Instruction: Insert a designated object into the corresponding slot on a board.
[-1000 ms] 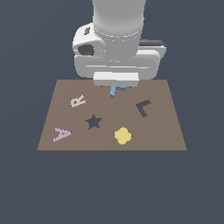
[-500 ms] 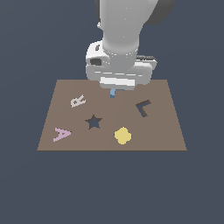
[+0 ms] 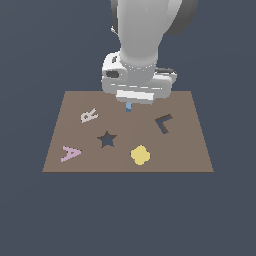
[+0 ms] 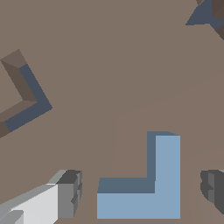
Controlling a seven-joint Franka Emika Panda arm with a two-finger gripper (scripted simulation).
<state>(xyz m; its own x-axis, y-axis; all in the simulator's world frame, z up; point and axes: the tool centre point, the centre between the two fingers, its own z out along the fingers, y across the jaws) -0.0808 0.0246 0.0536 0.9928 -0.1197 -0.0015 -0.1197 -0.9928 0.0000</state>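
Wrist view shows the light-blue L-shaped piece (image 4: 148,192) lying flat on the brown board (image 4: 109,65), between my two fingertips (image 4: 68,194), which stand wide apart on either side without touching it. The jaws are open around it. The dark navy L-shaped slot (image 4: 26,98) sits well apart from the piece. From the exterior view, my gripper (image 3: 130,105) hangs low over the board's far edge, with only a sliver of blue visible beneath. Nearer the camera lie a white R (image 3: 89,115), a pink A (image 3: 70,153), a star-shaped recess (image 3: 107,139) and a yellow rounded piece (image 3: 140,155).
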